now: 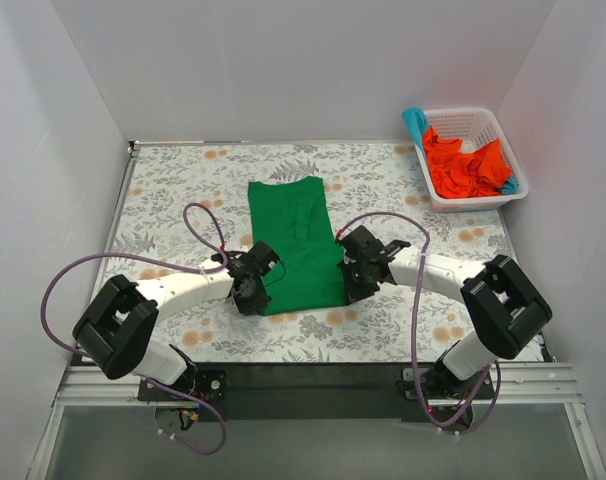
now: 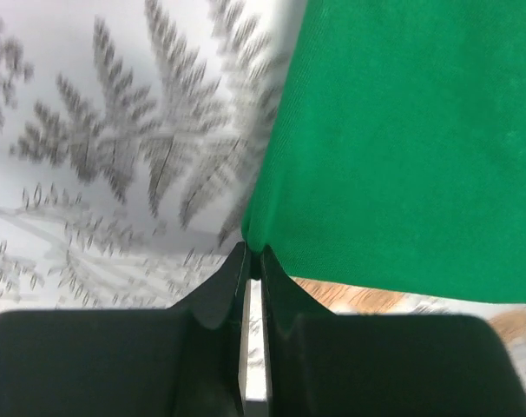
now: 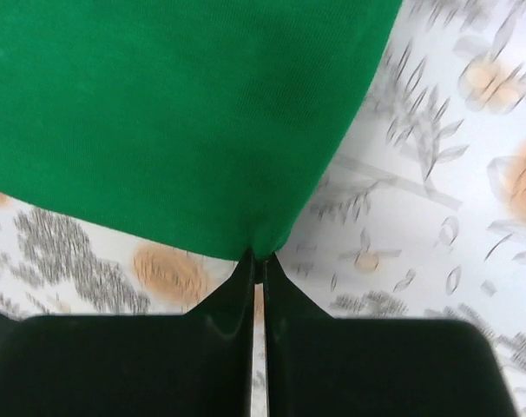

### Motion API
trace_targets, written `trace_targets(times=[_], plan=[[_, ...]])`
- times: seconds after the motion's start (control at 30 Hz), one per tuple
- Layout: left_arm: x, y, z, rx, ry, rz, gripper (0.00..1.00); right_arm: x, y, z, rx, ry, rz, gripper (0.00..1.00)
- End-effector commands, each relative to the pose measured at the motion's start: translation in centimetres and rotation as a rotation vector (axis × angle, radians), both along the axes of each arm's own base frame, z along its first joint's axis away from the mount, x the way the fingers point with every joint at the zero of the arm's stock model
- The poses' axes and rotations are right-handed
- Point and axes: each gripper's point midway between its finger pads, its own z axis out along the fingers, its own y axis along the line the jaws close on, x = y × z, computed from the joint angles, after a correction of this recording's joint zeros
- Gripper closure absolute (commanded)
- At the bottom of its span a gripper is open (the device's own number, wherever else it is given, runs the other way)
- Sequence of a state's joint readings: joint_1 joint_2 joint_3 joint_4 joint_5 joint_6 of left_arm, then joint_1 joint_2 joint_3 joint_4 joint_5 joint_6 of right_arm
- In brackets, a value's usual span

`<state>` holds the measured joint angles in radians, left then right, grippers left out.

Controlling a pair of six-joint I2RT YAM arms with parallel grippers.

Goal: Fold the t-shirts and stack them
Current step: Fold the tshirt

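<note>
Fern-print tablecloth [image 1: 183,170], soft green t-shirt [image 1: 295,245] — oblong

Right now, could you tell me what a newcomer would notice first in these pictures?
The green shirt lies as a long folded strip in the middle of the flowered table. The left claw and right claw each pinch one of its near corners, shut on the cloth. At the far right, a white basket holds crumpled orange shirts, a teal shirt poking out at its far corner.
</note>
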<state>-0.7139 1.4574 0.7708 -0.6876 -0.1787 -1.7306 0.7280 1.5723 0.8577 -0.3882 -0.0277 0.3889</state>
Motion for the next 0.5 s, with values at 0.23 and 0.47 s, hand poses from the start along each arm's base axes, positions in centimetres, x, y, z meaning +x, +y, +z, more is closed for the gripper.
trace_targets(times=[0.23, 0.47], plan=[[-9.3, 0.2, 4.3, -0.057, 0.202, -0.119, 1.0, -10.4, -4.3, 3.3, -0.032, 0.271, 0.119, 0.99], [-2.3, 0.7, 8.1, -0.022, 0.062, -0.129, 1.0, -2.8, -1.9, 9.8, 0.024, 0.089, 0.13, 0.99]])
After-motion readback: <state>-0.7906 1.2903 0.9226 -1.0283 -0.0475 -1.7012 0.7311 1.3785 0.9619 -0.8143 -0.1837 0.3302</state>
